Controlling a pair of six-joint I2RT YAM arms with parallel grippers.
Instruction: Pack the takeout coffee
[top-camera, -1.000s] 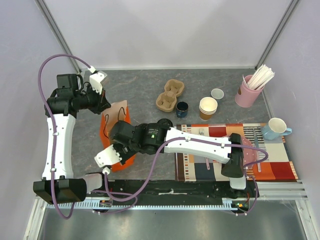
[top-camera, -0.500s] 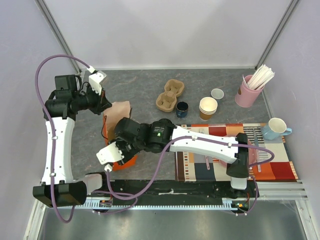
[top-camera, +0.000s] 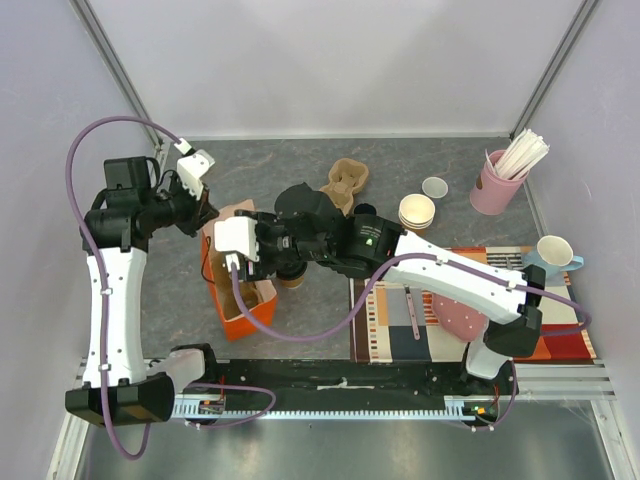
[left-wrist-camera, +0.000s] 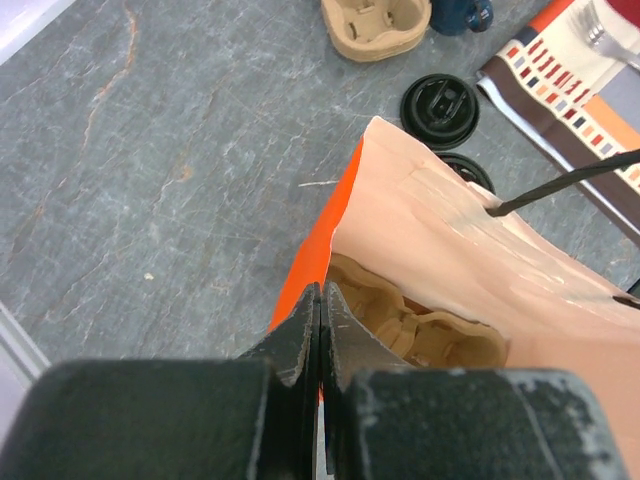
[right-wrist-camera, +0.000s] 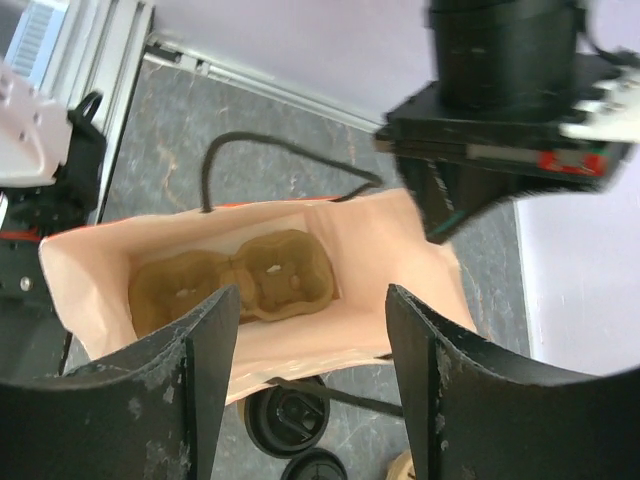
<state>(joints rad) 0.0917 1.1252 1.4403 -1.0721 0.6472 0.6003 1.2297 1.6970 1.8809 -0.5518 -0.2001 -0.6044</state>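
Observation:
An orange paper bag (top-camera: 240, 300) stands open on the table, with a cardboard cup carrier (right-wrist-camera: 235, 280) lying in its bottom. My left gripper (left-wrist-camera: 320, 295) is shut on the bag's far-left rim (left-wrist-camera: 305, 255). My right gripper (right-wrist-camera: 310, 300) hangs open over the bag's mouth with nothing between its fingers. The takeout coffee (right-wrist-camera: 287, 420), a brown cup with a black lid, stands on the table right against the bag's right side (top-camera: 292, 280). A second black lid (left-wrist-camera: 440, 98) lies just beyond it.
Another cardboard carrier (top-camera: 348, 180) and a dark blue cup (left-wrist-camera: 460, 15) sit behind the bag. To the right are a stack of paper cups (top-camera: 417, 212), a pink holder of sticks (top-camera: 497, 185), a blue mug (top-camera: 550, 258) and a striped mat (top-camera: 545, 335).
My right gripper rose from the bag's near end to above its mouth and opened. The bag, flattened before, now stands wide open. The left arm shifted slightly, still gripping the rim.

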